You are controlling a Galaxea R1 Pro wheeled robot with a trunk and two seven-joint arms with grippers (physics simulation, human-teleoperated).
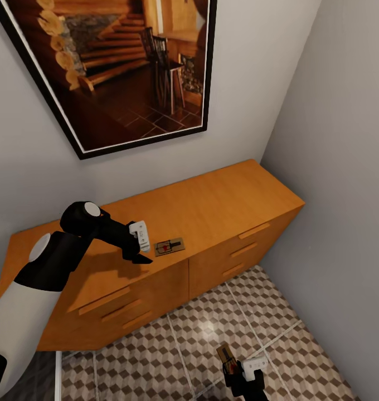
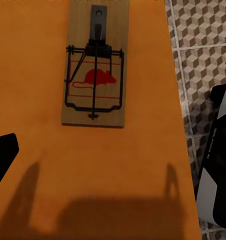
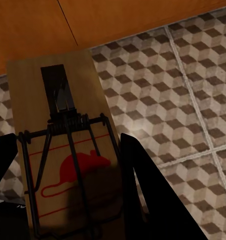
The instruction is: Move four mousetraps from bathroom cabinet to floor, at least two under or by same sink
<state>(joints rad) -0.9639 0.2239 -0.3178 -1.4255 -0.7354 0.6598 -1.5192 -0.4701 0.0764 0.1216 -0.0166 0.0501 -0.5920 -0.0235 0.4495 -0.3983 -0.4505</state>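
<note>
Landmark: the cabinet [image 1: 212, 211], a low orange-brown wooden unit with bar-handled drawer fronts, set against the grey wall in a corner.

1. Left arm. The left arm reaches over the cabinet top from the left end. The left hand [image 1: 139, 257] hangs above the top near the cabinet's front edge. In the left wrist view one dark finger [image 2: 3, 157] appears at the frame edge, with two finger shadows on the wood; the hand is spread apart and grips nothing.

2. Mousetrap on the cabinet. One mousetrap on the cabinet [image 1: 169, 246] lies flat on the top, just beside the left hand and close to the front edge, roughly midway along the cabinet's length. The left wrist view shows the same trap [image 2: 95, 70]: a pale wooden board, dark wire spring and bar, and a red mouse mark. The hand does not touch it.

3. Framed picture. A black-framed picture [image 1: 117, 67] of a timber interior hangs on the wall above the cabinet.

4. Right arm. The right hand [image 1: 234, 368] is low in front of the cabinet, above the bathroom floor [image 1: 156, 351], which is tiled in a brown, beige and white cube pattern. The hand is clamped on a second mousetrap [image 1: 227, 356]. In the right wrist view this held trap [image 3: 63, 150] sits between the two dark fingers [image 3: 142, 190], with the cabinet's base beyond it.
</note>
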